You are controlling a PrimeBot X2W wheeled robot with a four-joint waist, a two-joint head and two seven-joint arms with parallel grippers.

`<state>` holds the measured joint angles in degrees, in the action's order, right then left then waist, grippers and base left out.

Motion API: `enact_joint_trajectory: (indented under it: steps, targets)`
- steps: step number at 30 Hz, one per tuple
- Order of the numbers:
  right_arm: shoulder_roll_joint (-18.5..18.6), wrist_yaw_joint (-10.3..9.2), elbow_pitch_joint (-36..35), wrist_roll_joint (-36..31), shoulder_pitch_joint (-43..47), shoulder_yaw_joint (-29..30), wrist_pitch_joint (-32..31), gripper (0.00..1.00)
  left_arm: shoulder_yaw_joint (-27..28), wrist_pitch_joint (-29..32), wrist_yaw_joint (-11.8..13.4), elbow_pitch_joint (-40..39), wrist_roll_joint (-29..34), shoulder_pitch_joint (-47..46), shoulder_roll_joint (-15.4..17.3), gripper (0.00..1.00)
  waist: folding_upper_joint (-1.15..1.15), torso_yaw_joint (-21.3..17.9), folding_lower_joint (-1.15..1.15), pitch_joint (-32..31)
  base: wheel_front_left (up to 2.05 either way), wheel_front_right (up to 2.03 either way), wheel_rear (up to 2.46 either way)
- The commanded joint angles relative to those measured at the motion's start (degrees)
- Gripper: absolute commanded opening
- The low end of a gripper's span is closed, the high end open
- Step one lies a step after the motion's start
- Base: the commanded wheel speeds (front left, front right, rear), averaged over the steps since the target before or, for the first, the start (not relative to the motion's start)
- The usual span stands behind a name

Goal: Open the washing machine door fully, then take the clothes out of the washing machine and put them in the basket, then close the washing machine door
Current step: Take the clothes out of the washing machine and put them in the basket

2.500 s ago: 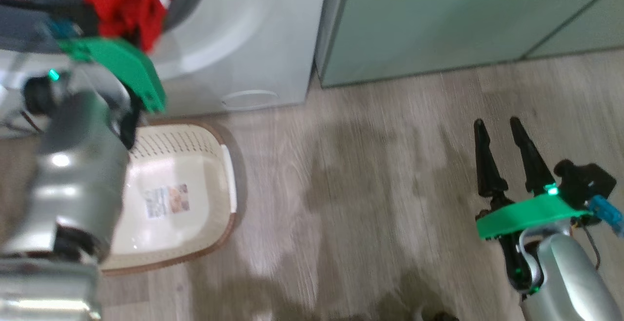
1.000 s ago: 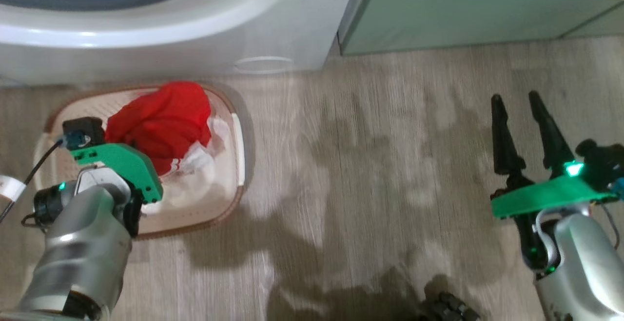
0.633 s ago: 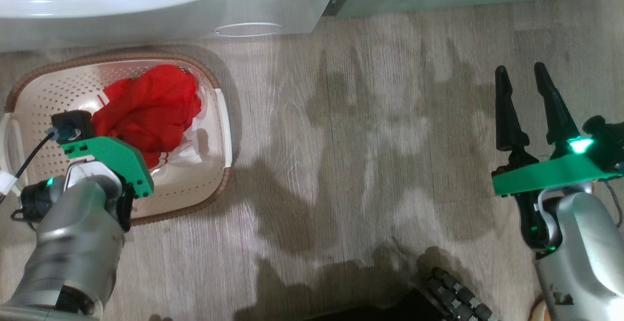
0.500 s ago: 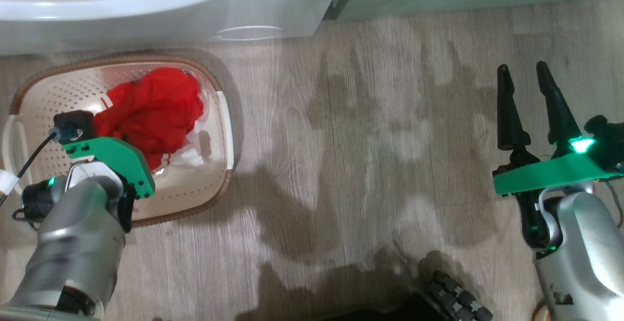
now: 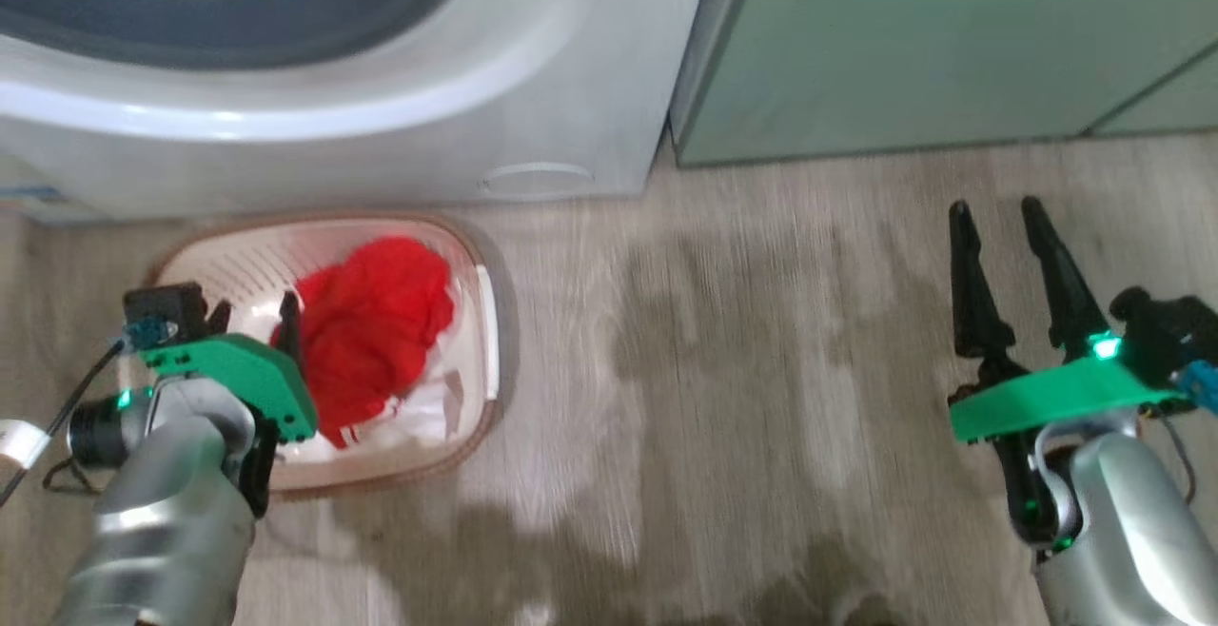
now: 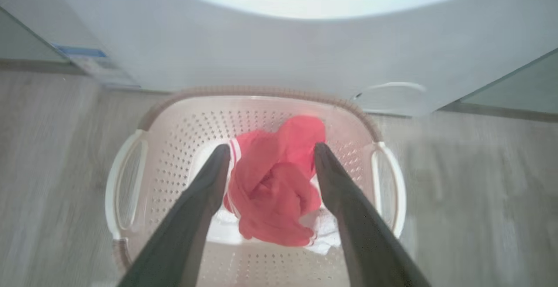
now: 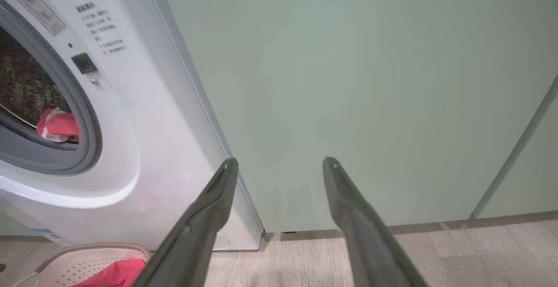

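The big white washing machine (image 5: pixel 400 122) has a red cloth (image 7: pixel 56 124) inside. The small cream plastic basket (image 6: pixel 183 156) in front holds red clothes (image 6: pixel 274 191). Left gripper (image 6: pixel 270 147) above it and right gripper (image 5: pixel 996 217): fingers open, empty. Next, probably: fetch that cloth.

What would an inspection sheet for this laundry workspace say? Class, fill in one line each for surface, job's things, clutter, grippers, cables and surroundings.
Surface: wood-look floor, shadowed in patches.
Job's things: basket on the floor before the washing machine, holding a red garment over white cloth; machine opening uncovered, red cloth inside the drum.
Clutter: nothing seen.
Grippers: left gripper over the basket, jaws open, empty; right gripper facing the cabinets, jaws open, empty.
Cables: dark cable hanging off the left wrist.
Surroundings: pale green cabinets beside the machine.
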<state>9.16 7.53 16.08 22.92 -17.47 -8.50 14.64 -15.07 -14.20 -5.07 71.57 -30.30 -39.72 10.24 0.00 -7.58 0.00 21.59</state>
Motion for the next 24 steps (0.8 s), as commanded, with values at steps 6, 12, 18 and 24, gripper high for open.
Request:
enact_joint_trajectory:
  steps: [6, 12, 18, 24]
  targets:
    - [-0.58, -0.04, -0.92, 0.02, 4.00, -0.55, 0.36, 1.00, 5.54, -0.78, -0.93, -14.98, 3.03, 5.76, 4.11, 1.00, 0.00, 2.17, 0.00, -10.34, 0.00, 0.00, 0.00]
    - [-1.26, -0.04, -0.75, -0.24, 7.25, -0.09, 0.36, 1.00, 10.98, -0.79, -1.04, -26.75, 6.82, 14.03, 4.14, 1.00, 0.00, 2.19, 0.00, -15.85, 0.00, 0.00, 0.00]
    - [-1.83, -0.04, -0.43, -0.65, 9.66, 0.12, 0.36, 1.00, 16.21, -0.79, -0.24, -36.51, 10.08, 22.85, 2.97, 1.00, 0.00, 1.54, 0.00, -19.37, 0.00, 0.00, 0.00]
    - [-2.32, -0.04, -0.52, -1.32, 11.31, 0.25, 0.36, 1.00, 20.23, -0.79, -0.06, -44.23, 13.14, 30.81, 0.02, 1.00, 0.00, 1.48, 0.00, -21.20, 0.00, 0.00, 0.00]
